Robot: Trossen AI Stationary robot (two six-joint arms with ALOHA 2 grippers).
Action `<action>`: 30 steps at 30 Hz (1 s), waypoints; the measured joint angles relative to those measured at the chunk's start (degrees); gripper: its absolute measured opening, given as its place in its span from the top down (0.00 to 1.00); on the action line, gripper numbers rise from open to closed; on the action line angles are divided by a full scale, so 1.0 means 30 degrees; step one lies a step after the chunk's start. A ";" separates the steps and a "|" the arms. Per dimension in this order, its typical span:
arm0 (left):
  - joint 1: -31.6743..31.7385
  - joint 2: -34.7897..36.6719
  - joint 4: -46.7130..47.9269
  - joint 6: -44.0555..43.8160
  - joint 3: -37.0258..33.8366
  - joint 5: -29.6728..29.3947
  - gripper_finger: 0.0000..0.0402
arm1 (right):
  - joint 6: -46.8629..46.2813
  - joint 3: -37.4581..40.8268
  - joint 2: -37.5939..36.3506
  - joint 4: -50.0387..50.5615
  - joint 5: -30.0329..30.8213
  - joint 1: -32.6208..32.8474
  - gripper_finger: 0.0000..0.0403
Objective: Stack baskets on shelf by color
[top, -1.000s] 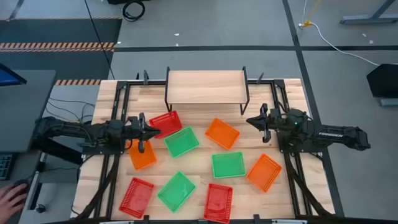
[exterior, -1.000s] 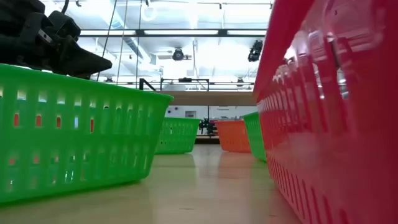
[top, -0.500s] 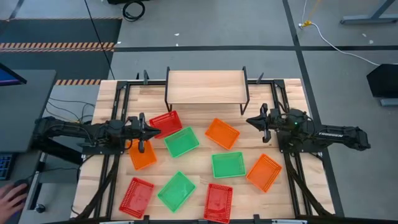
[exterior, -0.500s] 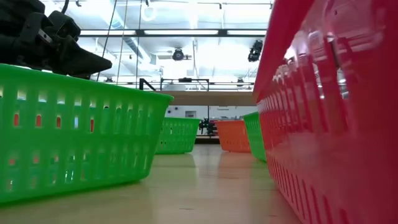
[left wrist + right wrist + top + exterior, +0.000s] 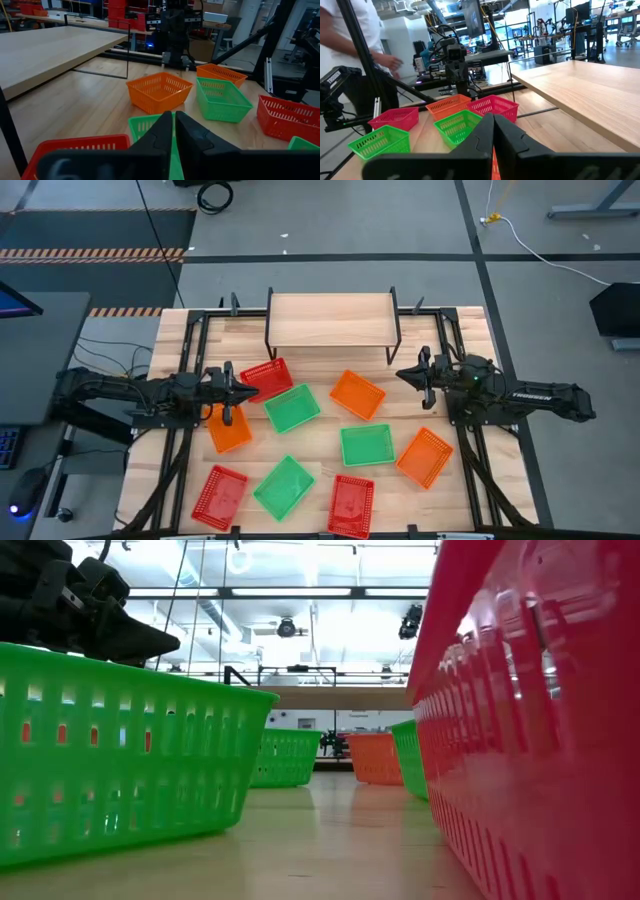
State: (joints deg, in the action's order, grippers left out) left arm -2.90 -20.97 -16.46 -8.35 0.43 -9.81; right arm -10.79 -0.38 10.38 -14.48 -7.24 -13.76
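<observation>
Though unmoved on the desk point(image 5: 465, 330) itself, altered at the far left margin of the high view: no person's hand there now, unlike half a second back, only a small blue-lit object point(image 5: 20, 508) on the side surface. Means nothing for the stacking; hints at most at someone letting go of the controls. Next along, left gripper point(image 5: 248, 389), held where it was a second ago, poised at the edge of the red basket point(image 5: 267, 377), with an orange basket point(image 5: 230, 429) just beside; jaws pressed together on nothing, plain in the left wrist view. Nearer the front edge, a second red basket point(image 5: 219, 496) and a front green basket point(image 5: 284, 487). Toward the middle, a middle green basket point(image 5: 292, 408) close against the red basket, and behind both the shelf point(image 5: 330, 319), bare on top, not one basket placed. Further right, loose on the desk: a third red basket point(image 5: 351, 505), a central orange basket point(image 5: 357, 394), a right green basket point(image 5: 366, 445), a far orange basket point(image 5: 424, 456). Last, right gripper point(image 5: 400, 375), likewise parked as before, near the shelf's right legs, jaws together and empty. Judged from this: stacking not begun, all nine waiting; likely first pick the red basket by the left arm, with jaws to be parted first.
</observation>
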 joint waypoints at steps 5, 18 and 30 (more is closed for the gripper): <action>-0.0002 0.0000 0.0002 0.0003 0.0006 -0.0006 0.91 | 0.0000 0.0000 0.0000 0.0000 -0.0001 -0.0002 0.97; -0.0004 0.0000 -0.0003 -0.0004 -0.0001 0.0001 0.93 | 0.0000 0.0000 -0.0001 0.0003 -0.0002 -0.0001 0.97; 0.0000 0.0000 -0.0003 -0.0004 -0.0001 -0.0006 0.92 | 0.0002 0.0007 0.0000 0.0000 -0.0002 -0.0005 0.97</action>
State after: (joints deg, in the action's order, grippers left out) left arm -2.90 -20.97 -16.47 -8.36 0.43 -9.82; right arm -10.78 -0.36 10.38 -14.48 -7.25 -13.78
